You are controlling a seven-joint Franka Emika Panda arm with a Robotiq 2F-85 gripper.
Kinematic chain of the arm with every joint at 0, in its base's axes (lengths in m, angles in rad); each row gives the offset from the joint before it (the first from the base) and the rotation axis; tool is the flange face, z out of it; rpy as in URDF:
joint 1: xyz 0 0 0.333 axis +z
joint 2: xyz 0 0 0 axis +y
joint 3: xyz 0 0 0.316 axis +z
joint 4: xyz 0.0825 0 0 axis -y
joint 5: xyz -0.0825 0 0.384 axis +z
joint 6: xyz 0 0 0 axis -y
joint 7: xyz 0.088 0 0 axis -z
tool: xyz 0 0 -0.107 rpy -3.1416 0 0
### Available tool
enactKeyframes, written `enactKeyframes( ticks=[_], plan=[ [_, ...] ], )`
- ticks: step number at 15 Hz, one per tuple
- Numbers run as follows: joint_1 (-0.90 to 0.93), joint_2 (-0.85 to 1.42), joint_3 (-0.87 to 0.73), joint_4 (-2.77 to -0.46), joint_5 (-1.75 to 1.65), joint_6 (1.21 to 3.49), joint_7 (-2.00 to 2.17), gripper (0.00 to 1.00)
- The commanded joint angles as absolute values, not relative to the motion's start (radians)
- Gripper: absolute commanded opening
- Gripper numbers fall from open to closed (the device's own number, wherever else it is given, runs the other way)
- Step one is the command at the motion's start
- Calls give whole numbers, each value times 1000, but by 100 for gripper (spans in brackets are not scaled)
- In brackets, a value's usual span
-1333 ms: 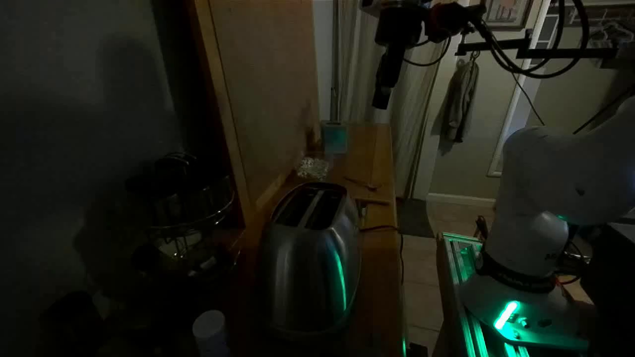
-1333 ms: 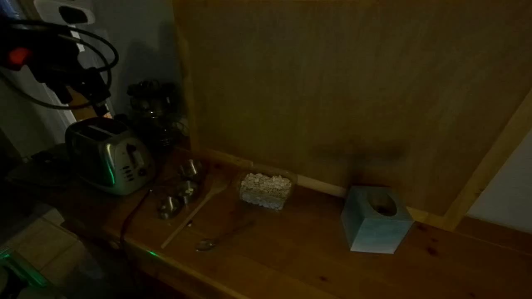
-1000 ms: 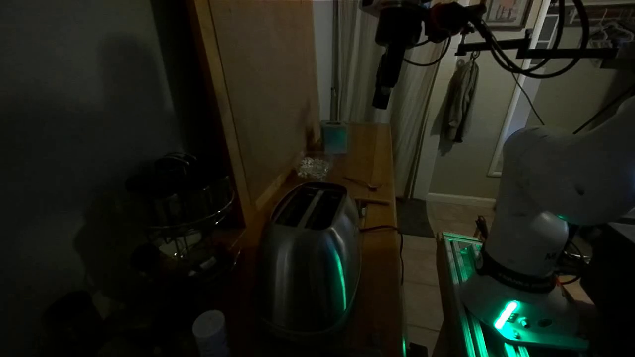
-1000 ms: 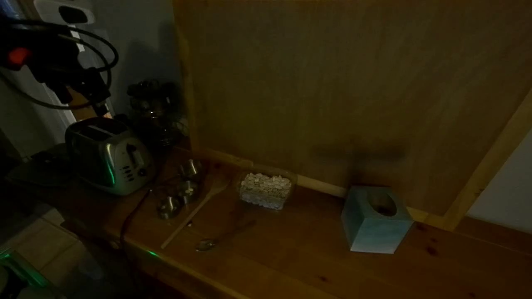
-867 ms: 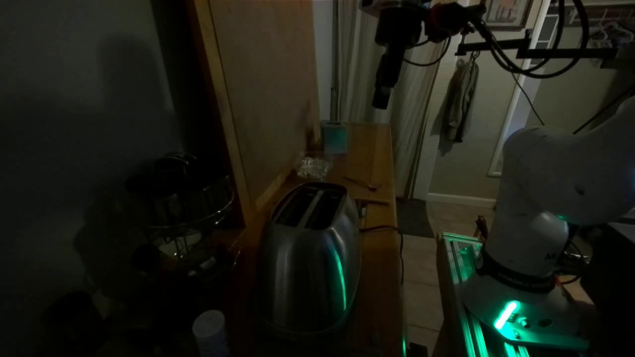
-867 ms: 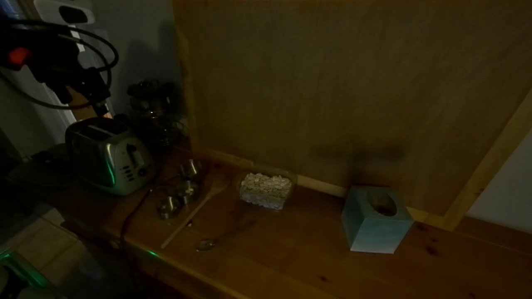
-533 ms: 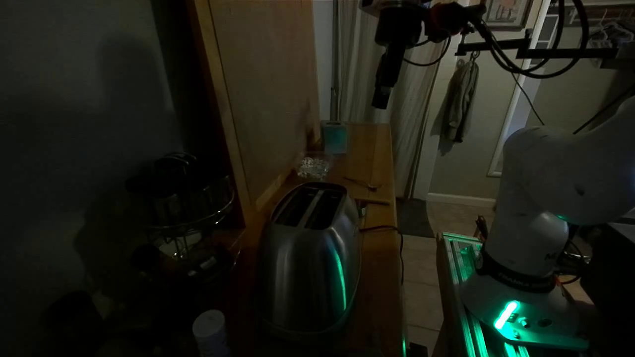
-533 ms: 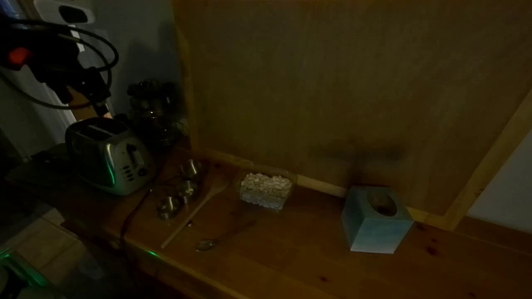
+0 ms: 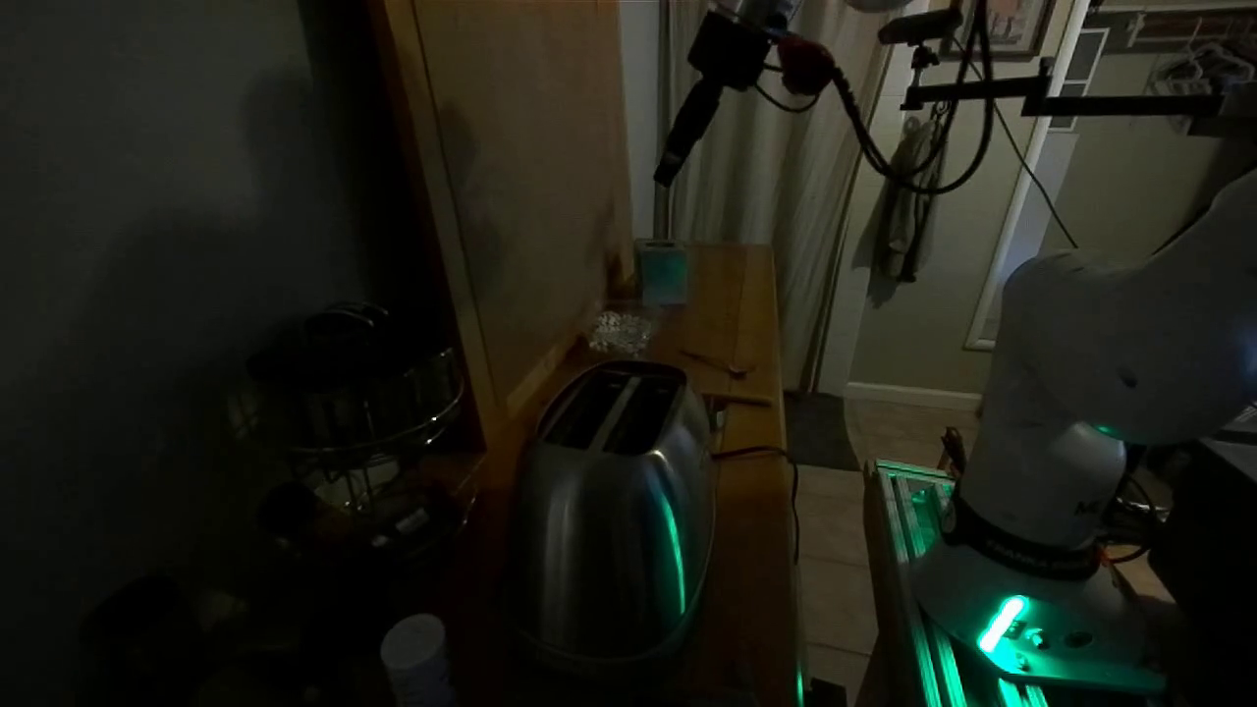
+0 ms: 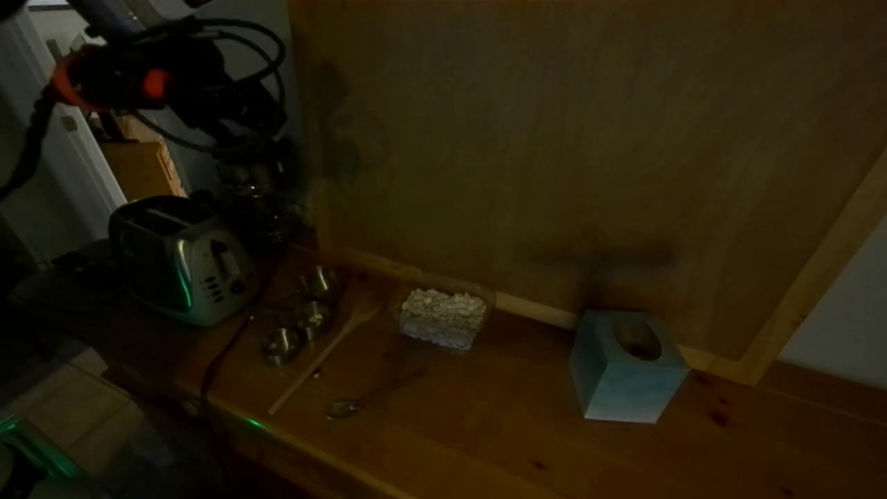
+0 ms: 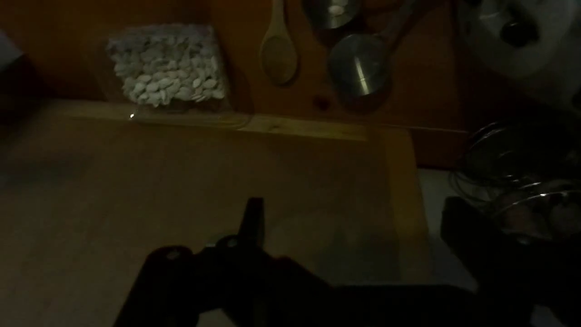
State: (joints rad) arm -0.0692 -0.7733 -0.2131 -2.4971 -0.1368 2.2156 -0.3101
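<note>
The worktop (image 10: pixel 485 436) carries the items, positions being taken from the toaster (image 10: pixel 181 260). A wooden panel (image 10: pixel 589 159), the thing nearest the hand (image 11: pixel 355 204), stands upright along the rear, starting near the toaster's control side and running away from it, presumably as a backstop. The toaster, visible in both exterior views, sits slots upward, controls facing the remaining items, seemingly for access. The hand is held higher than the toaster, apparently toward its control side; its jaws stand wide apart, grasping nothing, and no contact with the panel is seen. Farthest from the toaster stands a tissue box (image 10: pixel 627 381), opening uppermost. Between the two, a see-through container (image 10: pixel 438 335) of pale pieces (image 10: pixel 445 305) rests close to the panel's foot, likely kept back from the front edge. Nearer the toaster lies a wooden spoon (image 11: pixel 278 52), its handle end close to that edge, then metal cups (image 11: pixel 356 66), set together perhaps as a kit. A cord (image 9: pixel 751 451) beside the toaster drops over the edge, restricting room there; headroom beneath the hand appears generous.
</note>
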Motion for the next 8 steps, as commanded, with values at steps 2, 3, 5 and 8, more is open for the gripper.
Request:
enactKeyframes(
  ticks=[2,3,5,8],
  plan=[
    [-74,-739,-211,-2495,-137,2232,-313,100],
    [-73,-741,-210,-2495,-137,2230,-313,100],
    [-73,-756,-210,-2495,-137,2226,-312,100],
    [-119,-683,-225,-2482,-197,2293,-310,100]
  ],
)
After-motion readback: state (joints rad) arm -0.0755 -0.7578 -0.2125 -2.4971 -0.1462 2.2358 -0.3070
